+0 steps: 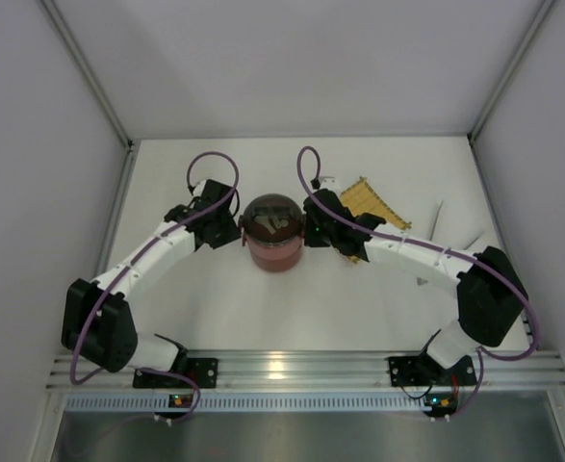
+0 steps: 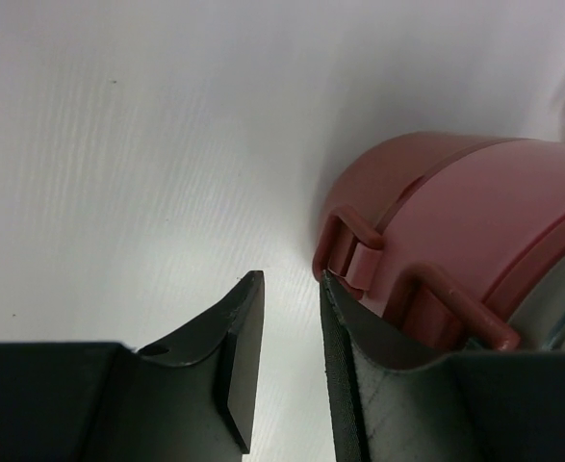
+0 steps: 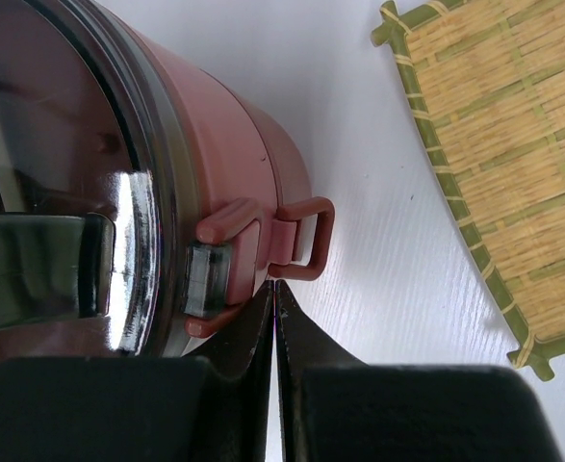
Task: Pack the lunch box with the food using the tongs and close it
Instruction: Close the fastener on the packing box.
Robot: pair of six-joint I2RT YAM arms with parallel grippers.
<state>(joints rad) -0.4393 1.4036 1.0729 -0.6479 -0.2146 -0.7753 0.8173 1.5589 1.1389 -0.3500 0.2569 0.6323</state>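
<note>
— Standing in the middle of the table (image 1: 359, 308), is that the lunch box (image 1: 274, 248)?
— Yes, maroon tiers stacked upright, with an arm at each side.
— And the left gripper (image 2: 287, 289)?
— Jaws a little apart, nothing between them; one finger sits just beside the box's side handle.
— The right gripper (image 3: 274, 289)?
— Pressed closed and empty, its tips at the handle loop on the other side.
— Anything else?
— The yellow mat (image 3: 499, 164) lies just beyond the right gripper. The tongs (image 1: 437, 219) lie farther right, apart from both grippers.
</note>
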